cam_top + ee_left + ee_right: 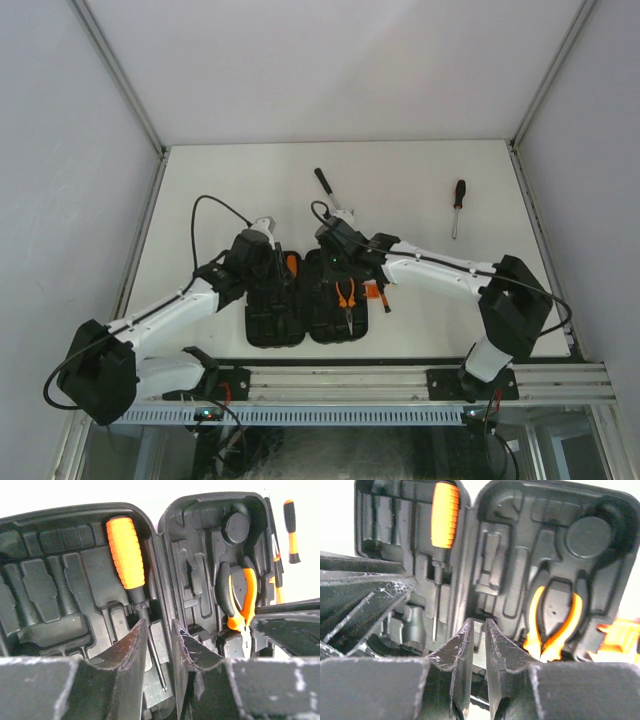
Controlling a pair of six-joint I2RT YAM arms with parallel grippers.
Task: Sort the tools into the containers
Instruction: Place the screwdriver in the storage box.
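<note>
Currently the tool case point(268, 322) lies open and flat on the white table point(220, 190), at the lower centre of the top view. It is black moulded plastic with a rounded-rectangle outline. Its two halves are joined along a central hinge ridge, and each half is filled with shaped recesses.

An orange-handled screwdriver point(126, 552) sits in the half on the left of the frame. It has a ribbed, barrel-shaped grip, a black collar and a thin steel shaft that points toward the bottom of the frame. The pliers point(249, 592) are seated in the half on the right of the frame. Their curved orange-and-black handles lie below a round recess point(236, 527).

Left gripper point(159, 625): the fingers point(132, 650) are matt black with scuffed, whitened edges. They stand spread by a narrow gap above the screwdriver shaft, which shows through that gap. Whether they touch it cannot be told.

Right gripper point(479, 622): it hovers over the hinge ridge. Its fingers are nearly pressed together, with only a thin slit between them and nothing in it.

Slim black-and-orange screwdrivers point(291, 530) lie on the table just beside the case's right edge. In the top view a longer screwdriver point(457, 210) with a black handle lies well apart at upper right. A black-handled tool point(322, 182) lies diagonally at upper centre, with its lower end hidden behind the right arm.
</note>
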